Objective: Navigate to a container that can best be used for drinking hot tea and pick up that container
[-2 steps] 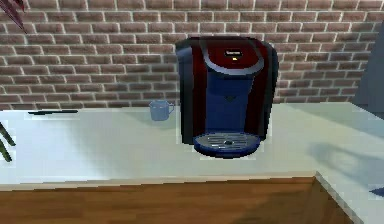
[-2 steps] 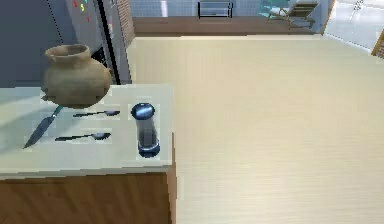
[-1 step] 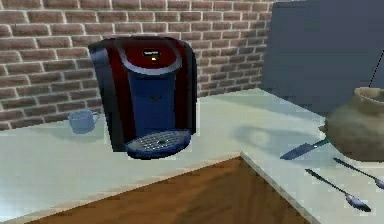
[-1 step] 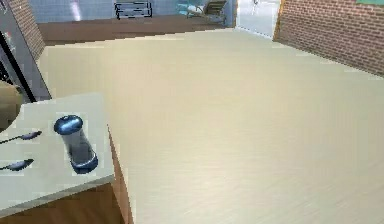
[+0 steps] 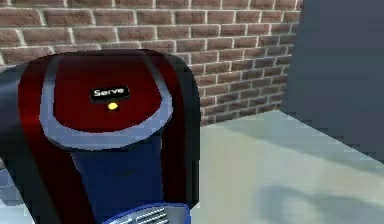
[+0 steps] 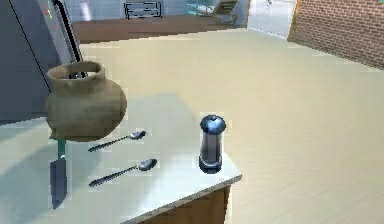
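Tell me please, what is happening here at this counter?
The robot stands close against a kitchen counter. Straight ahead is a red and blue coffee machine before a brick wall. On the arm's side the counter carries a round brown pot, two spoons, a knife and a dark shaker near the counter's edge. All of these rest on the counter.

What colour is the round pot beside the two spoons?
Tan brown; the pot shows best in the arm side view.
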Controlling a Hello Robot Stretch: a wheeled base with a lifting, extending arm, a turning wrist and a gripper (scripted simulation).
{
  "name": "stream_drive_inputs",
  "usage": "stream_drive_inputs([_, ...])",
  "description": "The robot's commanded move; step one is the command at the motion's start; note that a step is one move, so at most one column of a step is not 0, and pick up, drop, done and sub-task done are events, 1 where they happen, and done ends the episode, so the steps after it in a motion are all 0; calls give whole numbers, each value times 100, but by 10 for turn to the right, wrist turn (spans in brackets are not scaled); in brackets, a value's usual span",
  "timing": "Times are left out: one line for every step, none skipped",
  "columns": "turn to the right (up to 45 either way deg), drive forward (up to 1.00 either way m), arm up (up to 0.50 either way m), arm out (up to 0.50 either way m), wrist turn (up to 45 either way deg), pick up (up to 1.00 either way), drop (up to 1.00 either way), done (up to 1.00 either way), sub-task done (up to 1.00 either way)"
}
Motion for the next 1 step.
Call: stream_drive_inputs([-450, 0, 0, 0, 0, 0, 0, 0, 0])
